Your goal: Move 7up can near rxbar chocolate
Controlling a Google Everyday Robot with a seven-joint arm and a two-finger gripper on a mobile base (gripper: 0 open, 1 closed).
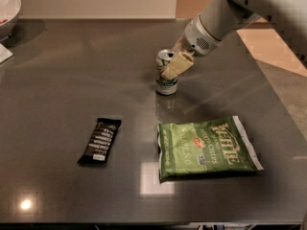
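Observation:
The 7up can (165, 83), silver-topped with white and green sides, stands upright a little back of the dark table's middle. My gripper (174, 66) comes down from the upper right and is right at the can, its cream-coloured end overlapping the can's upper right side. The rxbar chocolate (100, 141), a slim black bar with white lettering, lies flat at the front left, well apart from the can and the gripper.
A large green chip bag (206, 147) lies flat at the front right, just in front of the can. A white bowl (7, 8) stands at the far left corner. The table's right edge (280, 104) borders a tan floor.

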